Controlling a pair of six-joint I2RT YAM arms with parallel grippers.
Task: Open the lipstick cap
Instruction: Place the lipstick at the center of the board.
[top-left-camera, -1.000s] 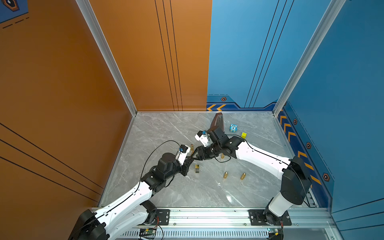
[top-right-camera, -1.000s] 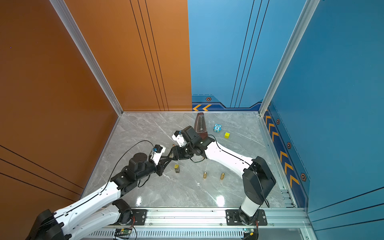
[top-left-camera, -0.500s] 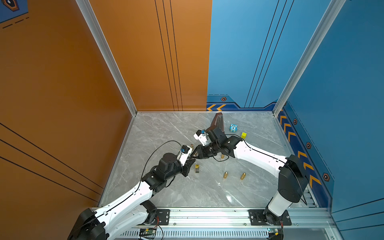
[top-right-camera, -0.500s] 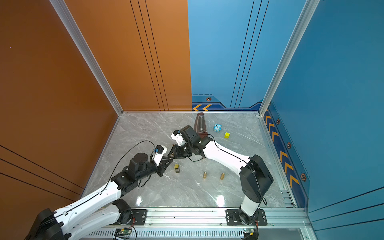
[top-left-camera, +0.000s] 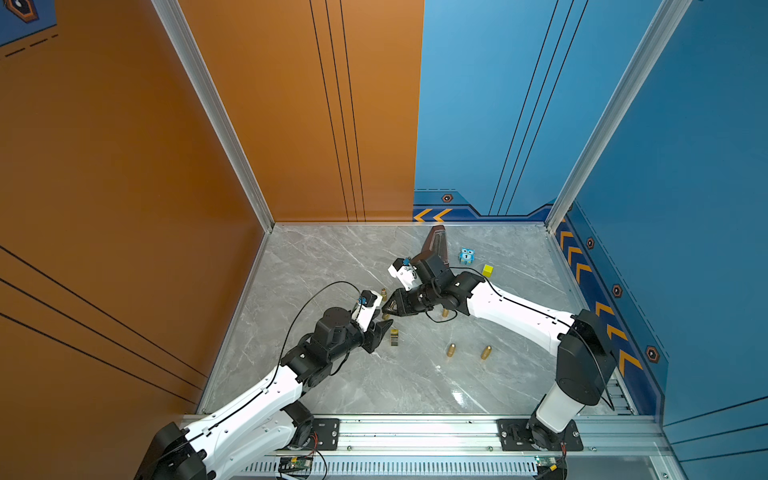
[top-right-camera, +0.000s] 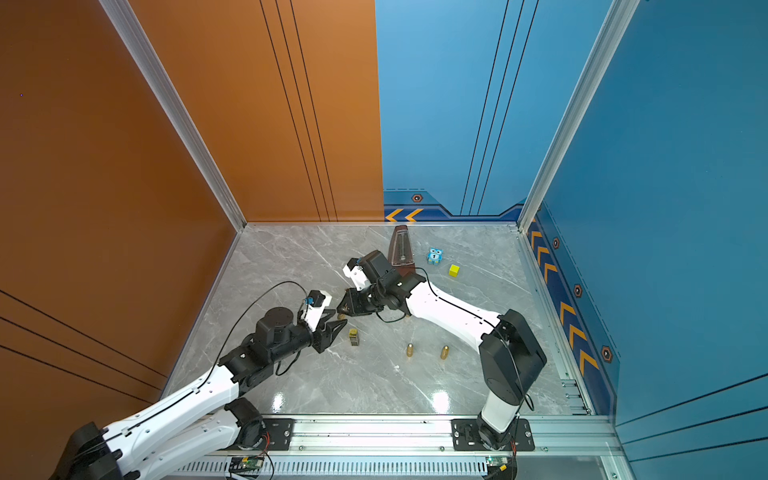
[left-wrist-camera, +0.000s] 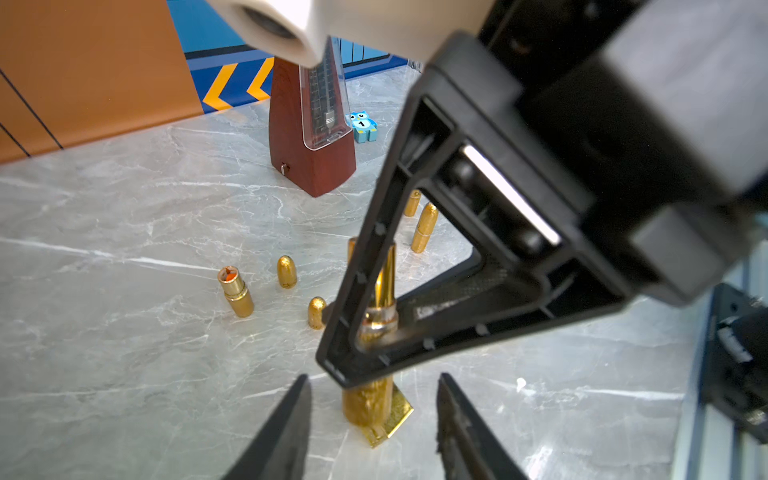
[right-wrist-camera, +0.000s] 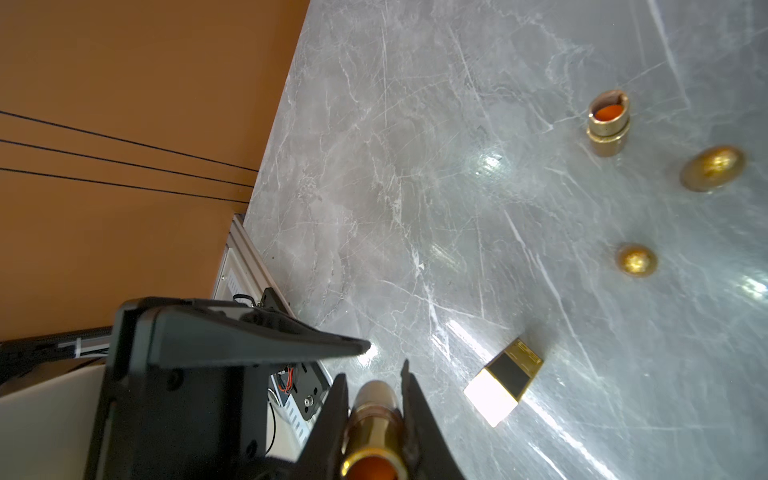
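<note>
Right gripper (top-left-camera: 386, 311), in a top view: closed, tip-to-tip with the left gripper (top-left-camera: 380, 332); its load is too small to confirm there.
Left wrist view: the left jaws stand apart, empty, while the right jaws clamp the shiny gold lipstick tube (left-wrist-camera: 384, 274), upright.
Right wrist view: orange shows at the tube's near end. Cap probably off; task judged nearly complete.

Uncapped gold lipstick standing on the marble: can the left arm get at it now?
Probably not: the left claw is open, but the right gripper and its tube stand between it and the uncapped gold lipstick.
</note>
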